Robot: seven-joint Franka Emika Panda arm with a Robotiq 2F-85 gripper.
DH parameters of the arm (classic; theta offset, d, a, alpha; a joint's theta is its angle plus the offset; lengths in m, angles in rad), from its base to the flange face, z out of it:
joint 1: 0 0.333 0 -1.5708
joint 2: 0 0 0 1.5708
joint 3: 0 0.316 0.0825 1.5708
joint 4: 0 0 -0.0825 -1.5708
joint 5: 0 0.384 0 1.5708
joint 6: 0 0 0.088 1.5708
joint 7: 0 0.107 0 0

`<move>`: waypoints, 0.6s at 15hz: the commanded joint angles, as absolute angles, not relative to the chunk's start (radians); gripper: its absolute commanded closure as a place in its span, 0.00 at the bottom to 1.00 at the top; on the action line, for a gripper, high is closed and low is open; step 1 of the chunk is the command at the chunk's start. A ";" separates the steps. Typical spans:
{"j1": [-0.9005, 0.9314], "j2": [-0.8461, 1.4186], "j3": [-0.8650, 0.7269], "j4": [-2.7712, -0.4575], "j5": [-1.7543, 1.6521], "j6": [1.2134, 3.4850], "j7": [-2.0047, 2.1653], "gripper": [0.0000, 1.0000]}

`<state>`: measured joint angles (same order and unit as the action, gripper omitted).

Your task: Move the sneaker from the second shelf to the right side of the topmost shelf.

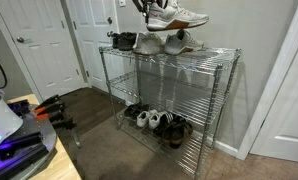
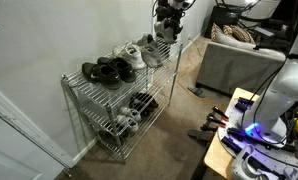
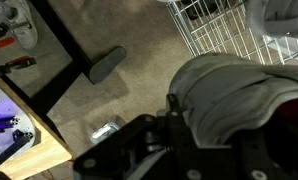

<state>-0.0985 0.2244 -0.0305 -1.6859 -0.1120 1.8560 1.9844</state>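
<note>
Nearest you, in the wrist view, your gripper [image 3: 189, 118] is clamped on the sneaker [image 3: 239, 95], whose grey-white upper fills the picture from three to five o'clock. Beyond it, at one o'clock, a wire grid [image 3: 219, 30] shows. In an exterior view the sneaker [image 1: 179, 15] hangs in the air at twelve o'clock over the topmost shelf [image 1: 217, 58], above the parked shoes [image 1: 157, 42]. The second shelf [image 1: 164, 97] below looks bare, so I judge the pick-up and lift done. What is left: carry it toward the open stretch at three o'clock of those shoes, lower it, and let go.
</note>
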 commanded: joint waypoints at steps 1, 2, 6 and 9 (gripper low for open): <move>-0.086 0.261 -0.072 -1.625 -0.073 1.828 1.977 0.94; -0.088 0.276 -0.081 -1.605 -0.071 1.822 1.979 0.94; -0.089 0.377 -0.106 -1.467 -0.059 1.765 1.984 0.94; -0.090 0.467 -0.115 -1.344 -0.035 1.692 1.985 0.94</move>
<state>-0.0973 0.3751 -0.0985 -1.4898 -0.0750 1.7696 1.9845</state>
